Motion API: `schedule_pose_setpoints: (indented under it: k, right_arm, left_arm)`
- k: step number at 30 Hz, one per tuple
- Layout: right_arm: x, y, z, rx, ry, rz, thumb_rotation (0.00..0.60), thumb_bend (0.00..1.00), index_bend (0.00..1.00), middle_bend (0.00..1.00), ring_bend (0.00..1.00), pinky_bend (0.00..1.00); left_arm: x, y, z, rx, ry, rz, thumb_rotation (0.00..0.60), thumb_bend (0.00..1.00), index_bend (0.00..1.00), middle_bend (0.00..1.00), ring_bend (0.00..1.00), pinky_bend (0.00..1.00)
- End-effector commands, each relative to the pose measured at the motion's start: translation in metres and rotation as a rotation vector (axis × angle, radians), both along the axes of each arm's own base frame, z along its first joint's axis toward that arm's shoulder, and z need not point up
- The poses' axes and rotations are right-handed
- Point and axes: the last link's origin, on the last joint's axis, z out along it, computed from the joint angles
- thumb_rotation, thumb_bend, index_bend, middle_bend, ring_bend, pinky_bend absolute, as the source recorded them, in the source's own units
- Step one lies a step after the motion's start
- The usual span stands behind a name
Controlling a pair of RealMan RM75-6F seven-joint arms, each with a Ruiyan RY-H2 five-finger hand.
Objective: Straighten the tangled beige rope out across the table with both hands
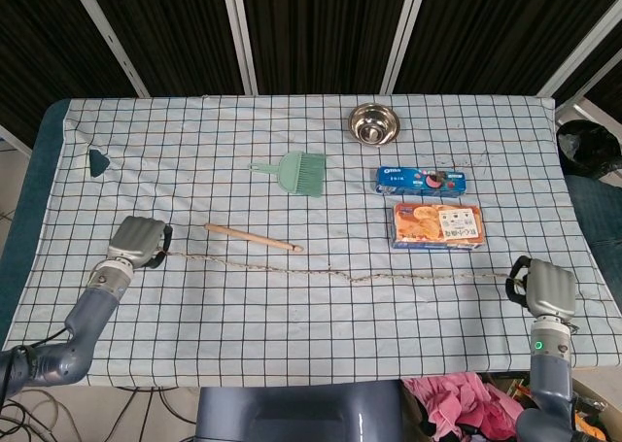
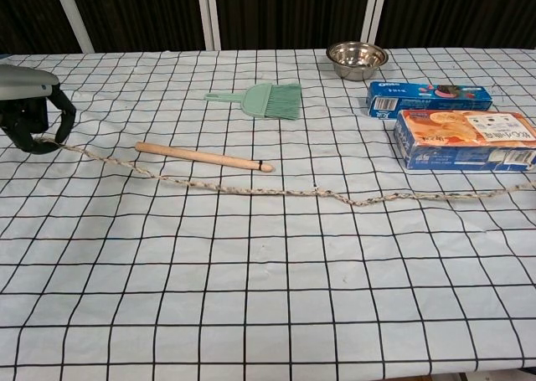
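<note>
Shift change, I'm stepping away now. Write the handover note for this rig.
Left hand: grips one end of the rope near the left table edge.
Right hand: grips the other end near the right edge.
Rope: stretched almost straight across the checked cloth, no knot visible, a slight wave mid-span.
Wooden stick: lies loose just behind the rope.
Done: rope untangled and stretched.
Left: probably lay the ends down and let go.

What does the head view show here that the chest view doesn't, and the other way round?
Only the head view shows the right hand holding the rope's right end, plus both forearms and a dark triangle at the table's left edge. The chest view adds nothing new, only a closer look at the left hand gripping the rope. Both show the rope, stick, brush, bowl and two boxes.
</note>
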Motion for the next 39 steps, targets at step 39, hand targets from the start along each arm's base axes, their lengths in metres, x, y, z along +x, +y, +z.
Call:
schedule_pose_setpoints:
  k: [39]
  right_arm:
    - [-0.029, -0.018, -0.027, 0.132, 0.029, -0.092, 0.6, 0.47, 0.66, 0.94, 1.0, 1.0]
  left_arm:
    - [-0.039, 0.008, -0.04, -0.038, -0.017, 0.06, 0.6, 0.48, 0.63, 1.0, 0.92, 0.81]
